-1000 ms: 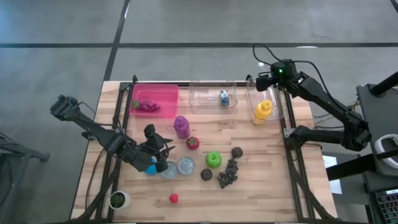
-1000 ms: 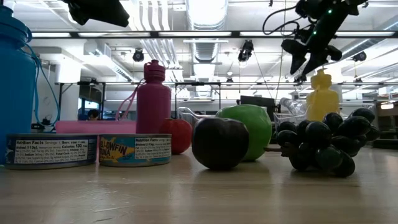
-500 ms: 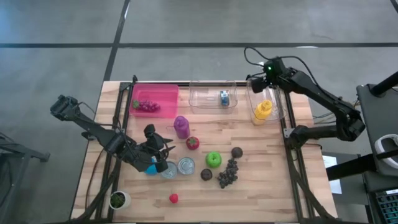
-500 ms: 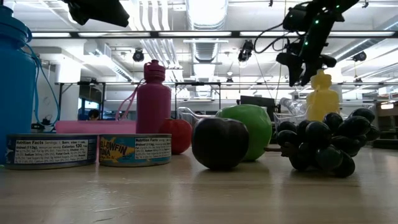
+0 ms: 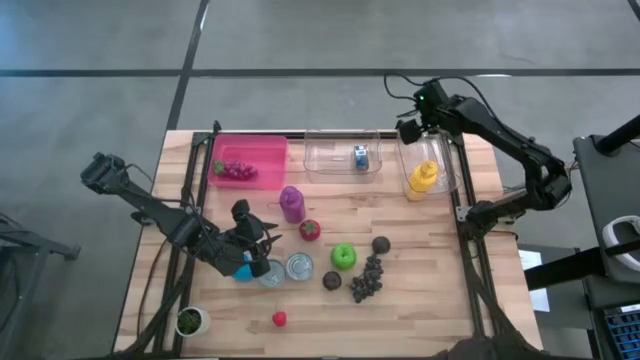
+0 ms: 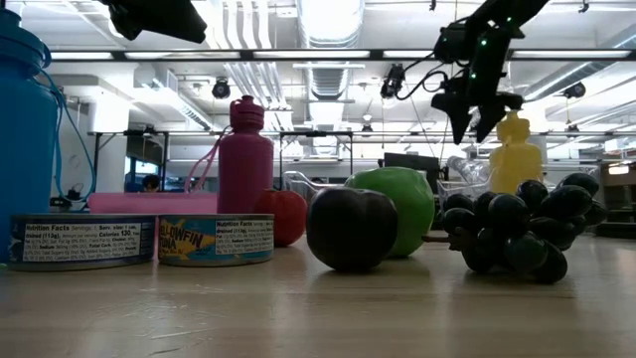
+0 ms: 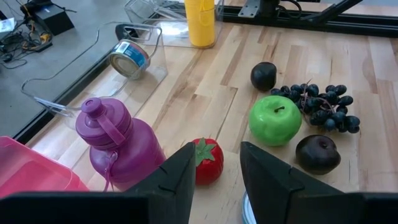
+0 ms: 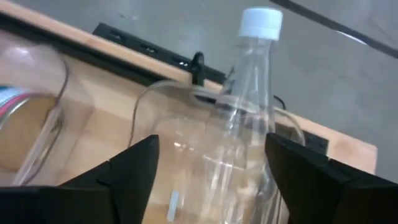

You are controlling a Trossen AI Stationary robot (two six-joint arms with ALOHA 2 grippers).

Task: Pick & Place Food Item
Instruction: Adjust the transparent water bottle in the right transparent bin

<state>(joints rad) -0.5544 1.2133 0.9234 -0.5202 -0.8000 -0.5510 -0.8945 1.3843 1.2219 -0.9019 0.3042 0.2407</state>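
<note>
Loose food lies mid-table: a green apple [image 5: 343,256], a red tomato [image 5: 310,230], two dark plums [image 5: 381,244] [image 5: 332,281], black grapes [image 5: 367,278] and a small red fruit [image 5: 279,319]. My left gripper [image 5: 255,246] hangs open above the cans and the blue bottle [image 5: 241,271], holding nothing; its fingers [image 7: 177,186] frame the tomato [image 7: 207,163] farther off. My right gripper [image 5: 408,128] is open and slants down over the far-right clear bin [image 5: 447,170]. That bin holds a yellow bottle [image 5: 423,178] and a clear bottle [image 8: 249,118], which shows between the fingers, apart from them.
A pink bin [image 5: 248,161] with purple grapes stands at the far left. A middle clear bin [image 5: 340,158] holds a can [image 5: 360,157]. A purple bottle [image 5: 291,203], two cans [image 5: 299,266] [image 5: 272,275] and a small potted plant [image 5: 189,321] also stand on the table.
My right gripper has moved toward the table's left along the far edge, over the right clear bin, and has tipped further downward. Its fingers now stand wider apart. Nothing on the table has moved.
</note>
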